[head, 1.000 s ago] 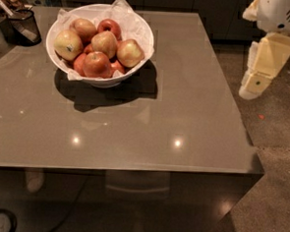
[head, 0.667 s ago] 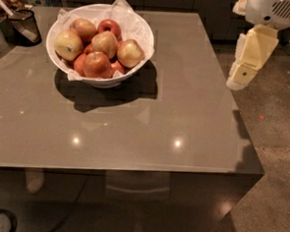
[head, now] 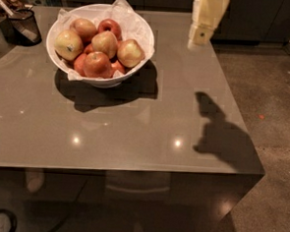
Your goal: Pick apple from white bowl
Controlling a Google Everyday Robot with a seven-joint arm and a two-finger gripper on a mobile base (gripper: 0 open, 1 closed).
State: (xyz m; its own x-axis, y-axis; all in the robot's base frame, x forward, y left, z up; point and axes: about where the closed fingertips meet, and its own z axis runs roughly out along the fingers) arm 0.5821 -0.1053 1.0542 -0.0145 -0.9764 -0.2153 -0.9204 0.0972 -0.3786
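The white bowl [head: 140,36], lined with crumpled white paper, stands at the back left of the grey table [head: 134,132] and holds several apples. The apple [head: 130,53], pale yellow-gold with an orange-red blush, lies at the bowl's right side. A yellow apple with a dark sticker [head: 68,44] lies at the left, and a small red apple [head: 110,26] at the back. My gripper [head: 198,36] hangs above the table's back right part, to the right of the bowl and apart from it. It holds nothing that I can see.
A dark mesh basket [head: 22,26] stands at the table's back left corner, beside the bowl. The arm's shadow [head: 218,132] falls on the table's right side. The table's right edge [head: 239,109] borders speckled floor [head: 278,106]. Dark cabinets run along the back.
My gripper has moved left and farther back, from beyond the table's right edge to above its back right part, closer to the bowl. The bowl and apples have not moved.
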